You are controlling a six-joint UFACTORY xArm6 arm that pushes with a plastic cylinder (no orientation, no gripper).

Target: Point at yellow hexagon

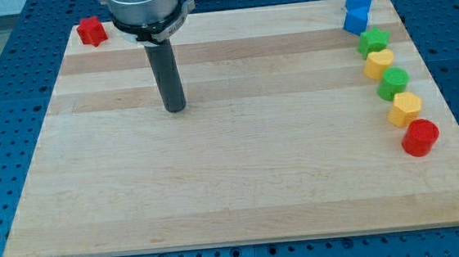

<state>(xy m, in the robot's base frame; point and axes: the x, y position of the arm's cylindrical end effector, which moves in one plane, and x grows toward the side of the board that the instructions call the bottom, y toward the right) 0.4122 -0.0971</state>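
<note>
In the camera view, the yellow hexagon [405, 109] is seen near the right edge of the board [242, 185], low in a column of 7 blocks; it sits between a green block [392, 83] above and a red block [420, 138] below, close to both, though contact cannot be told. Higher in the column, a yellow heart-like block [379, 63], a green star-like block [374, 41] and 2 blue blocks [357, 10] are seen, and a red block [90, 31] is set apart at the top left corner. The hexagon is judged to be small, light, rigid and smooth, so it would be slid easily by any touch; no hold is needed, since it is only to be pointed at, and an approach from the view's left, on bare wood, is judged safest for its neighbours. The rod is held upright beneath its round mount, and my tip [176, 110] is planted on the board in the upper left part, well apart from the hexagon and from every block. No jaws are fitted, so nothing is held or clamped. A long pass toward the view's right and slightly down is judged to remain.
</note>
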